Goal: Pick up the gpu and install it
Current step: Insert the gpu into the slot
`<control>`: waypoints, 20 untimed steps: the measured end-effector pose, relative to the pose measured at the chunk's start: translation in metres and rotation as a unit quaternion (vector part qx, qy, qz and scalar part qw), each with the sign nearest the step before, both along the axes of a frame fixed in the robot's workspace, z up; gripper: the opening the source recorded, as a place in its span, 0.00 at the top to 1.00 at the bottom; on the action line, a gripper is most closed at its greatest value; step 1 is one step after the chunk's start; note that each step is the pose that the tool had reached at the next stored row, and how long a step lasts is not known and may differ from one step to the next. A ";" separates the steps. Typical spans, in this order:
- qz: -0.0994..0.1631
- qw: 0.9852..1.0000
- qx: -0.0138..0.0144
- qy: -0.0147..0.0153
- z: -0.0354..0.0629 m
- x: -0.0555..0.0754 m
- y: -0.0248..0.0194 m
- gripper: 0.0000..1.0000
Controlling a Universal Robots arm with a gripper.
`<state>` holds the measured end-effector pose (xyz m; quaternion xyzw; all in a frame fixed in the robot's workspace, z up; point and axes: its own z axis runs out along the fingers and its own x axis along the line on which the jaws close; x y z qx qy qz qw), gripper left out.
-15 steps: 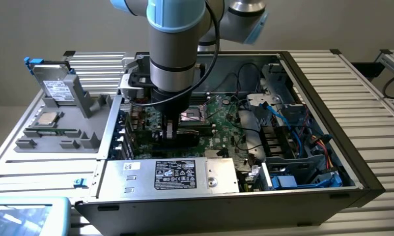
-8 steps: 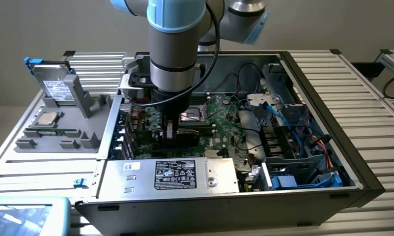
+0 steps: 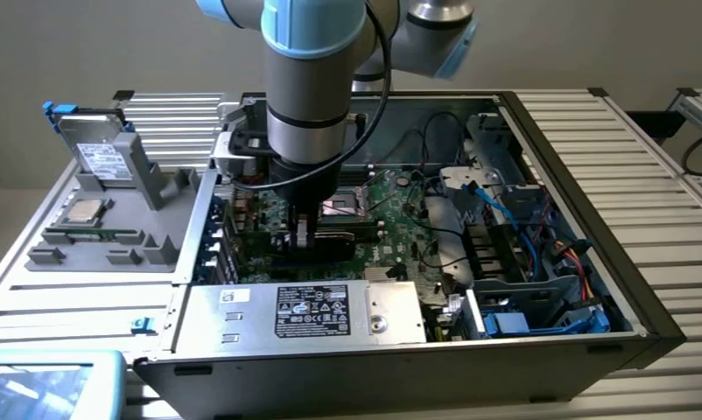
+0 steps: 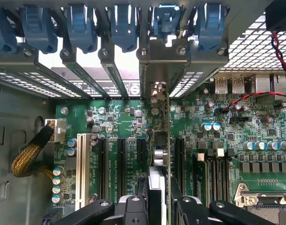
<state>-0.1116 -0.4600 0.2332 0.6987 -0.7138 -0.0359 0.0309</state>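
Note:
In the exterior view my gripper (image 3: 302,233) is lowered into the open computer case (image 3: 631,297), over the green motherboard (image 3: 392,223). It is shut on the gpu (image 3: 327,238), a dark card held upright on its edge. In the wrist view the gpu (image 4: 157,154) runs edge-on from between my fingers (image 4: 133,206) towards the case's rear wall. Its silver end bracket (image 4: 162,65) stands in a rear opening under the blue latches. The card's lower edge lies along an expansion slot of the motherboard (image 4: 119,122); I cannot tell how deep it sits.
A grey holder (image 3: 117,227) at the exterior view's left carries a grey drive (image 3: 100,153), a processor (image 3: 88,210) and a memory stick (image 3: 92,234). The power supply (image 3: 310,311) lies along the case's near wall. Cables (image 3: 526,219) crowd the right side. A yellow cable bundle (image 4: 28,154) sits beside the slots.

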 end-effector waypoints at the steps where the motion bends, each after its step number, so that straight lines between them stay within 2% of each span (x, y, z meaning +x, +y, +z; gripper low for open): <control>1: 0.000 1.000 0.000 0.000 0.0000 0.000 0.0000 0.71; 20: 0.000 1.000 0.000 0.000 -0.0001 0.001 0.0000 0.71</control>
